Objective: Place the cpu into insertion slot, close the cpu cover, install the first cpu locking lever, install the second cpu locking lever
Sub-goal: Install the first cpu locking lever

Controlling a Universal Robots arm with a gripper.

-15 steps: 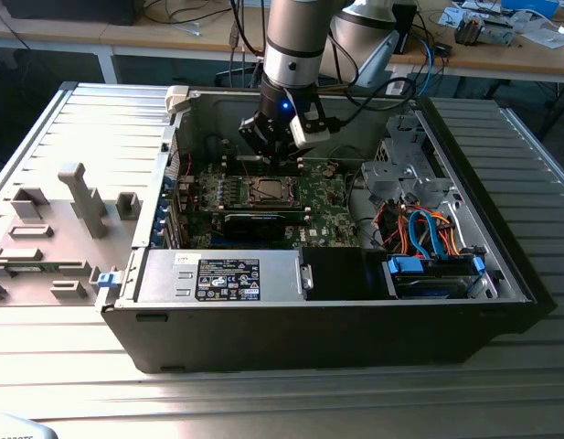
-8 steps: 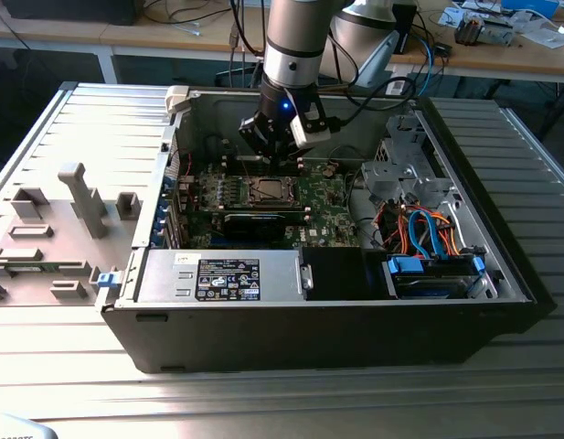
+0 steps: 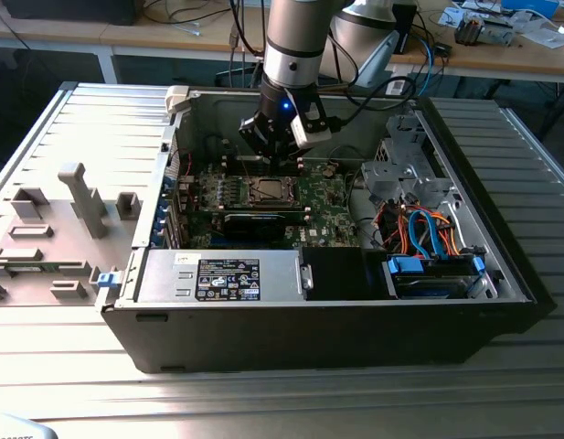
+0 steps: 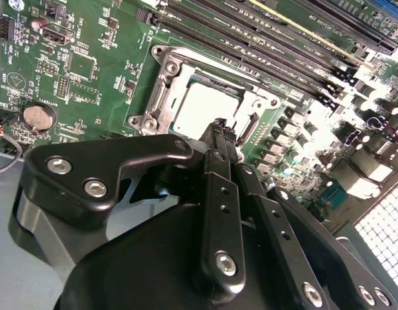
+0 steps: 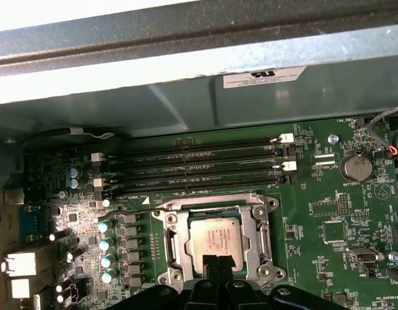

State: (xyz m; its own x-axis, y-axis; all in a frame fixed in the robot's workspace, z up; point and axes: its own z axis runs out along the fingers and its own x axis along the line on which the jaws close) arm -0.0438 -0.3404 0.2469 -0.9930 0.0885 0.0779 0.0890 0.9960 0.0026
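The cpu [image 5: 216,239] lies flat in the insertion slot [image 5: 186,271] on the green motherboard [image 5: 328,219]; its silver top also shows in the second wrist view [image 4: 205,106]. The cpu cover [image 5: 215,208] lies down around it as a silver frame [image 4: 165,77]. A thin wire lever [image 5: 129,210] runs along the socket's edge toward the capacitors. My gripper [image 5: 215,263] hangs just above the cpu's near edge, its black fingers pressed together at the tips [image 4: 219,126], with nothing visible between them. In the exterior view the gripper [image 3: 277,146] is inside the open case above the socket [image 3: 266,190].
Several memory slots [image 5: 192,168] run beside the socket toward the case wall. A coin battery [image 5: 355,168] sits on the board. A drive cage with orange and blue cables [image 3: 419,229] fills the case at the exterior view's right, and a silver power supply [image 3: 227,279] lies along its front.
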